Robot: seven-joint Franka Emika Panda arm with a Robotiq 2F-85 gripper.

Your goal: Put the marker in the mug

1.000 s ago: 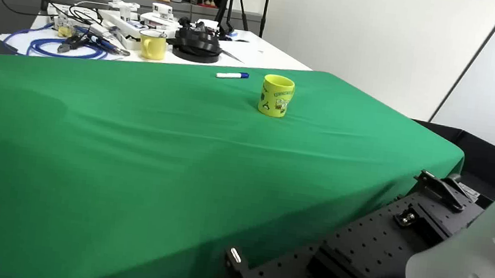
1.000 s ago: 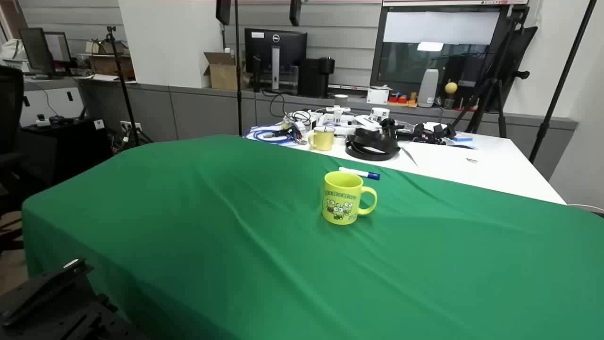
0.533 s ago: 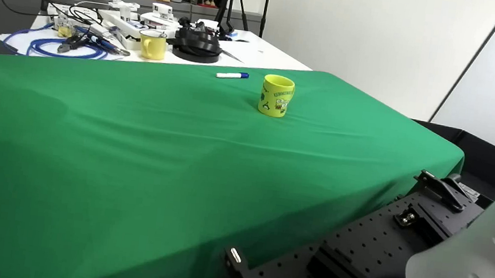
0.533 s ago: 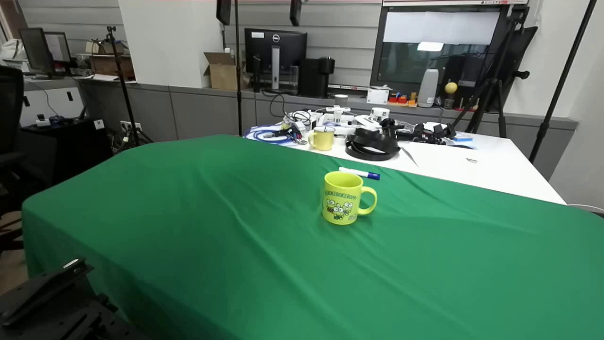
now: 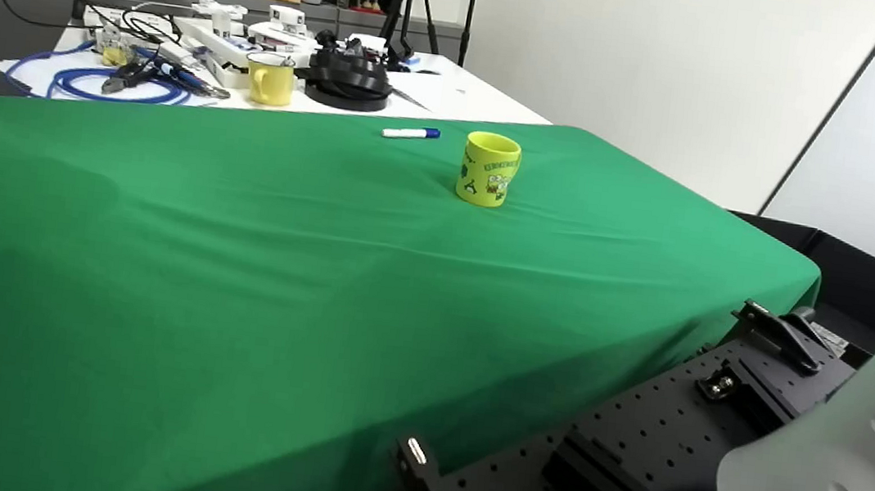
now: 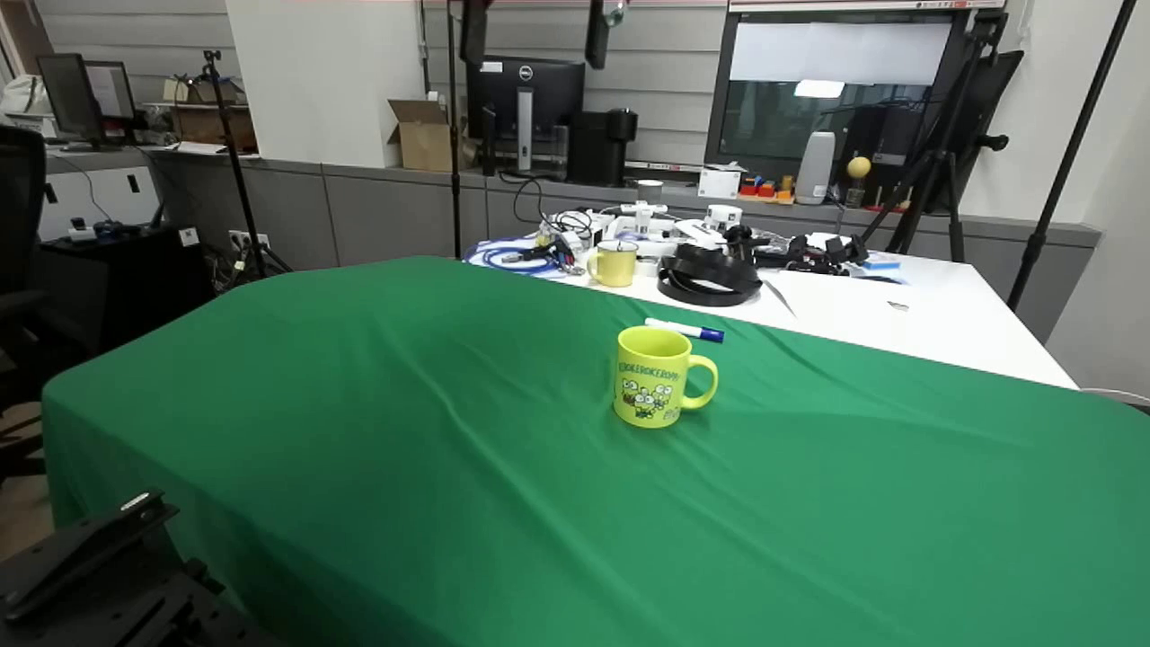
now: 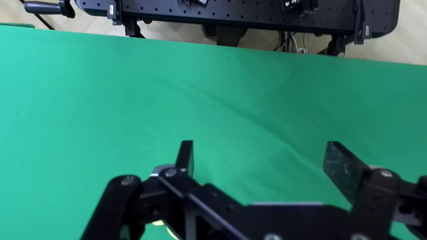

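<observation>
Item: claw (image 7: 260, 151), one, aloft over the surface (image 5: 198, 251); fingers (image 7: 340, 166) spread wide, nothing between them — a gap that I judge meant for coming down astride something slim; item: marker (image 5: 411, 133), one, white with a blue end, lying flat on the surface, near the mug (image 6: 649, 376) but apart; so laid, it likely wants a grip across its middle, then a turn to upright before I let go; item: mug, one, upright and open end up — fit, I take it, to receive; handle (image 6: 712, 382) out to one side. Remaining: the whole task; my likely next move is toward the marker, minding the mug, which could be knocked.
</observation>
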